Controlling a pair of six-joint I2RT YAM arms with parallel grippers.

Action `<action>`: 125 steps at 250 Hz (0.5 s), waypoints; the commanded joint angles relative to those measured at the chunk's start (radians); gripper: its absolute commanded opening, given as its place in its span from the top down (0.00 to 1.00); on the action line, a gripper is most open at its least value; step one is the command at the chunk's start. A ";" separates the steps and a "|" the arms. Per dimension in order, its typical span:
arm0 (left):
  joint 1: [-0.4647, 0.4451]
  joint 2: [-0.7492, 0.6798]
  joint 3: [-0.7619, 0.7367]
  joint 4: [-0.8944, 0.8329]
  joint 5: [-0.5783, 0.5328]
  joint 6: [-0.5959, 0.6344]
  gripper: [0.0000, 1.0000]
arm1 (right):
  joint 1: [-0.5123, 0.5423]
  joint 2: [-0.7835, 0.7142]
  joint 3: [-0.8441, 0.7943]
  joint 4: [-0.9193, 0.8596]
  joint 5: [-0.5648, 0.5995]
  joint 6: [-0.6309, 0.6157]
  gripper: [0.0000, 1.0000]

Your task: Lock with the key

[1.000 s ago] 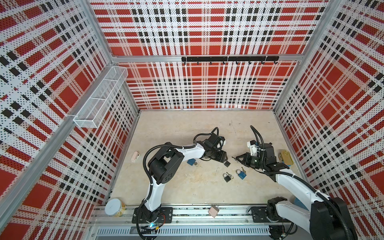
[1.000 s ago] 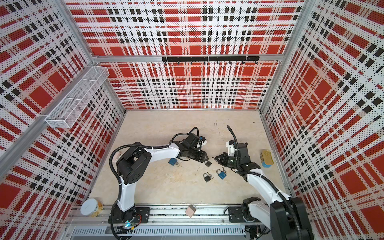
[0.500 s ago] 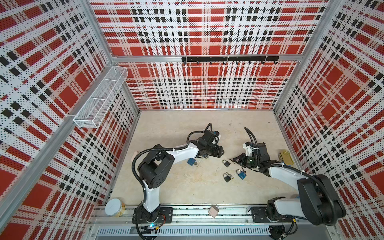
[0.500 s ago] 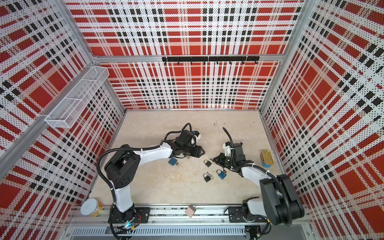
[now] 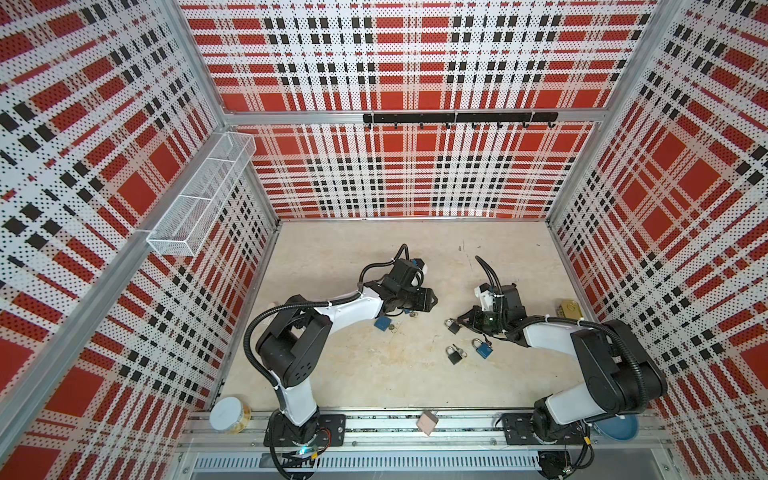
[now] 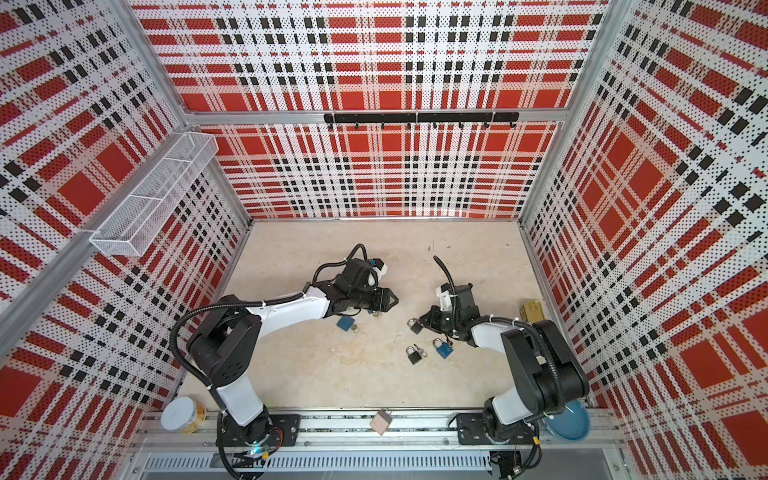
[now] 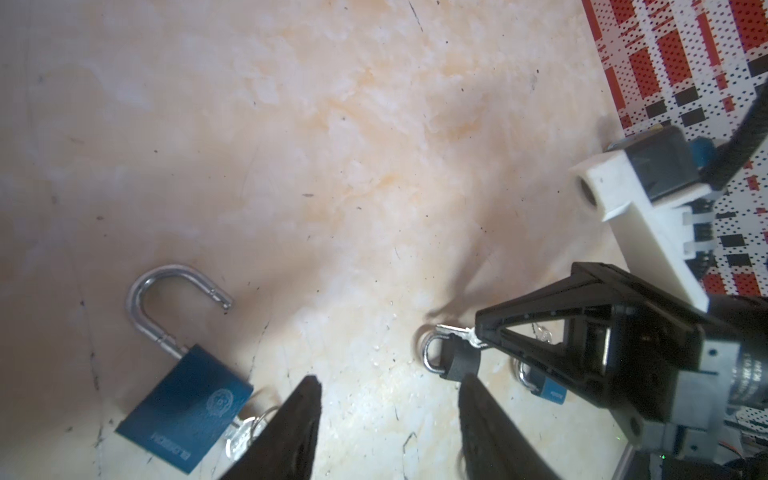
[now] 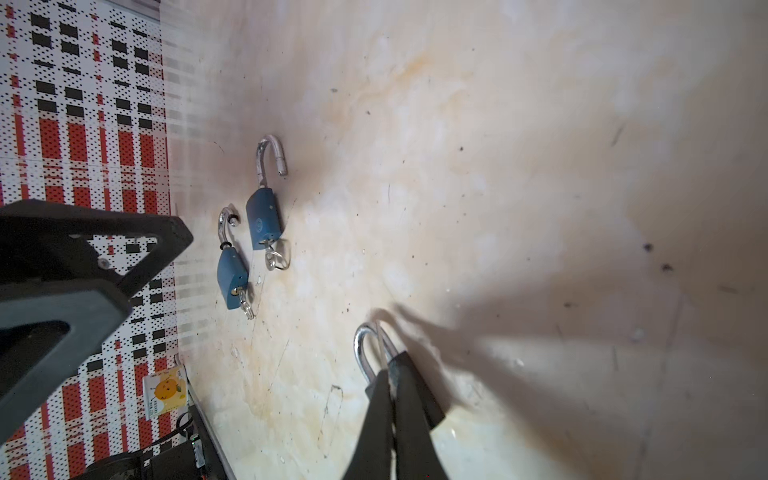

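**Claws, two.**
- My right claw [image 8: 391, 364]: clenched on what looks like a key [image 7: 453, 331]. The blade lies across a black lock [image 7: 455, 358], right of centre on the surface [image 5: 374, 374].
- My left claw [image 7: 390, 378]: released, empty, well apart from that lock.

**Hazards, as I judge them.**
- The lock lies loose and unbraced. A push on the key would likely slide it rather than seat the key.
- My pinch is at the very tip, so the key could pivot or drop.
- The keyhole is hidden from me, so a blind stab may miss.
- A wide swing of my right claw could knock the locks near it.

**Count.**
- Locks, five.
  - Black, two: the one at my right claw, and a second black lock [image 5: 454, 356] nearer the front.
  - Blue, three: first blue lock [image 8: 262, 222] and second blue lock [image 8: 232, 276], near my left claw, shackles open, a key in each. Third blue lock [image 5: 483, 350] sits just beside the second black.
- Keys, three sure. Any more are too small to tell.
- Tin [image 5: 226, 414], block [image 5: 429, 422], bowl [image 5: 621, 430]: one each.
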 commanded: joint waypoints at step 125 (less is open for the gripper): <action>0.008 -0.049 -0.021 0.030 0.003 -0.020 0.44 | 0.005 0.025 0.037 0.009 0.072 -0.050 0.87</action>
